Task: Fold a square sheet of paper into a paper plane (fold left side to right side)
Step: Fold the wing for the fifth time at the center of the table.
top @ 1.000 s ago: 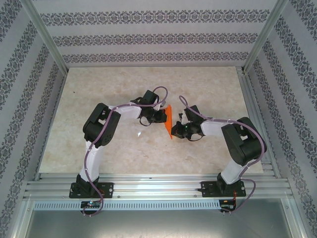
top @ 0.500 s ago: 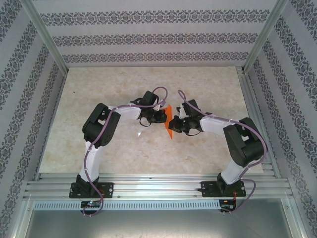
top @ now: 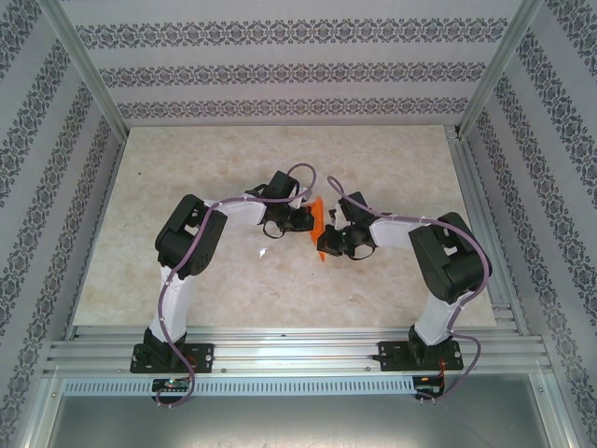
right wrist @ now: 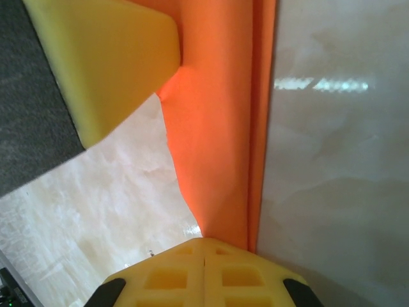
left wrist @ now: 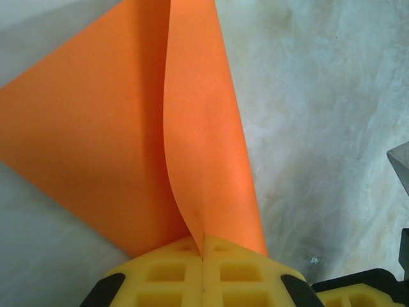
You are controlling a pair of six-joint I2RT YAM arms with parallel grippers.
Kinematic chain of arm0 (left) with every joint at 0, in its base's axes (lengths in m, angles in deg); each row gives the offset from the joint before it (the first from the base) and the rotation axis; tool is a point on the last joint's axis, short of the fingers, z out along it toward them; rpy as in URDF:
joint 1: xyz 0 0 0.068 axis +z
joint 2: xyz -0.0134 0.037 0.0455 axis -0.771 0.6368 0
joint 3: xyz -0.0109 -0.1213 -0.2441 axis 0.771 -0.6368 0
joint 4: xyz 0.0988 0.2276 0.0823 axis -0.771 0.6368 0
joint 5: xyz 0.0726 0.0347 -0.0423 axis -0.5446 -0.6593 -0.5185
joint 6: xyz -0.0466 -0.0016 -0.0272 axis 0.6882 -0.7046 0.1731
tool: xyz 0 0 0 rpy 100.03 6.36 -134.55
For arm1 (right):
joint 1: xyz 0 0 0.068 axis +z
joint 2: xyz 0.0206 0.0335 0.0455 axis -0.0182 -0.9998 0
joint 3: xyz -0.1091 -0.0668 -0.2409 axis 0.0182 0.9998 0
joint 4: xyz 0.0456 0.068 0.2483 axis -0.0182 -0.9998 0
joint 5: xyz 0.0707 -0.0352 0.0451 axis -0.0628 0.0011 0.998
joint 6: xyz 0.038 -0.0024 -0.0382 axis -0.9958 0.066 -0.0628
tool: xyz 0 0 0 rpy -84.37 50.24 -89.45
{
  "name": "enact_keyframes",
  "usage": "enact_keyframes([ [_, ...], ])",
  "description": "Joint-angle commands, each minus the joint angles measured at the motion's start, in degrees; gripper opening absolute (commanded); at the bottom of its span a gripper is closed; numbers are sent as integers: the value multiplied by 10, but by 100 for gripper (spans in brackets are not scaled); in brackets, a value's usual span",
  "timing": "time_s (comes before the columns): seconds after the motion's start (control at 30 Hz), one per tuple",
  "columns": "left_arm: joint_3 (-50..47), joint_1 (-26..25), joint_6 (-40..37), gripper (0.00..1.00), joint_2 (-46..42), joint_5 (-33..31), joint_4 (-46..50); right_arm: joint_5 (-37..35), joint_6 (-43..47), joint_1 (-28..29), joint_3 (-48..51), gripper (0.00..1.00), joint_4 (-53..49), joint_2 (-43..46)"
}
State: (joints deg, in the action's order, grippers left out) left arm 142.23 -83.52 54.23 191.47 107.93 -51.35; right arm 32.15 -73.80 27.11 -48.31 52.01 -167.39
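Now, left arm: in the top view it reaches from the near-left base toward the middle of the table (top: 187, 159), elbow bent outward.
Left gripper (top: 308, 221): its yellow pads are pressed fully together on a corner of the paper; the left wrist view (left wrist: 203, 256) shows the paper emerging right from the seam between them.
Orange paper (top: 319, 226): at the table's centre, held by the left gripper and standing on edge as a narrow strip. From the left wrist (left wrist: 121, 128) it shows two layers, a flat triangle at left and a flap curving over to the right. Whether its lower edge touches the table cannot be told.
Right gripper (top: 329, 241): shut but not gripping the paper, its tips pressing along the fold, just beside the left one; in the right wrist view (right wrist: 204, 246) the paper (right wrist: 220, 128) passes beneath its closed tips, with a yellow pad of the left gripper (right wrist: 108, 64) close at upper left.
Right arm: folded in from the near-right base.
Step in hand, as a judgement: pressing along the fold with the closed right gripper while the left holds the paper still.
Doing it well: keep the left gripper still so the thin sheet neither tears nor buckles, and press evenly along the fold before letting go.
Risk: the curved flap could crease off-line if the paper shifts.
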Motion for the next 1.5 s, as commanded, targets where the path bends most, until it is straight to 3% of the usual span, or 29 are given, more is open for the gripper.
enact_keyframes([
  [0.0,-25,-4,-4,0,45,-83,65,-12,18,14,41,4,-65,10],
  [0.4,-23,-4,-9,0,46,-89,71,-5,11,24,118,5,-102,78],
  [0.63,-23,-4,-10,0,47,-88,70,40,4,-12,76,5,-95,133],
  [0.8,-23,-5,-11,0,47,-87,70,64,-6,-15,7,5,-42,75],
  [1.0,-24,-4,-8,0,47,-85,68,40,-4,-9,-30,4,-17,-5],
  [1.3,-8,-3,-14,0,41,-87,85,-16,-12,-10,28,4,-35,-40],
  [1.47,40,11,-46,10,22,-98,134,-28,-15,-9,48,4,-41,-46],
])
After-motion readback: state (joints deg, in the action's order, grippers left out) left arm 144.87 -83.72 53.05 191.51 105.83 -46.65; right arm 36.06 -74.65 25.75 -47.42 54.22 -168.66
